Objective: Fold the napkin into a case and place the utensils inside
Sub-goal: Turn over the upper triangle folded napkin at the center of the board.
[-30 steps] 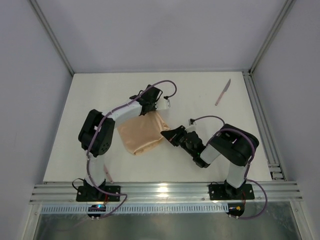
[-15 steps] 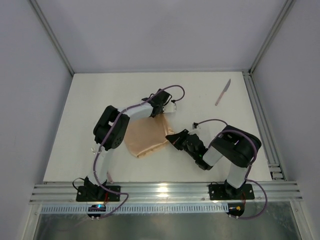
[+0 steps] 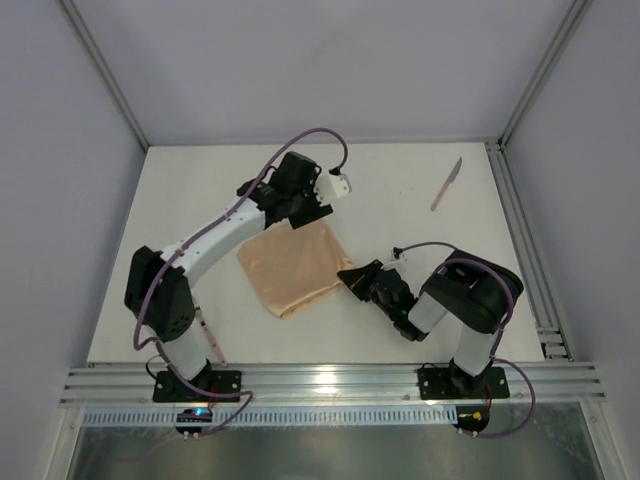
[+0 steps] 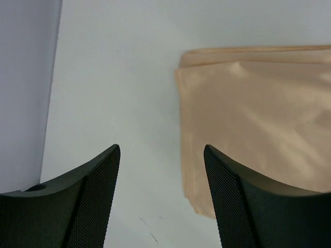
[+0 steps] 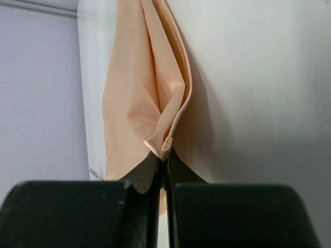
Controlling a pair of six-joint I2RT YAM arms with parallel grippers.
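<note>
Napkin (image 3: 292, 270): lies flat on the white table (image 3: 200, 200), near the middle, folded into a roughly square pad turned at an angle to the table edges. The left wrist view shows the napkin (image 4: 258, 119) with stacked layers along one edge and light wrinkles across the top. It is not a narrow pouch.

Left claw (image 3: 316, 210): hovers at the far corner of the napkin. In its own camera the left claw (image 4: 161, 151) stands wide, with nothing between the fingers. Bare table shows through the gap and the cloth lies just to one side. No contact with the cloth is visible.

Right claw (image 3: 353, 276): low at the napkin's right-hand corner. In its own camera the right claw (image 5: 164, 157) is pinched tight on a seamed edge of the napkin (image 5: 139, 103). The cloth rises from the fingers in a puckered fold.

Knife (image 3: 446, 184): lies alone near the far right corner of the table, well apart from napkin and arms, outside any fold.
</note>
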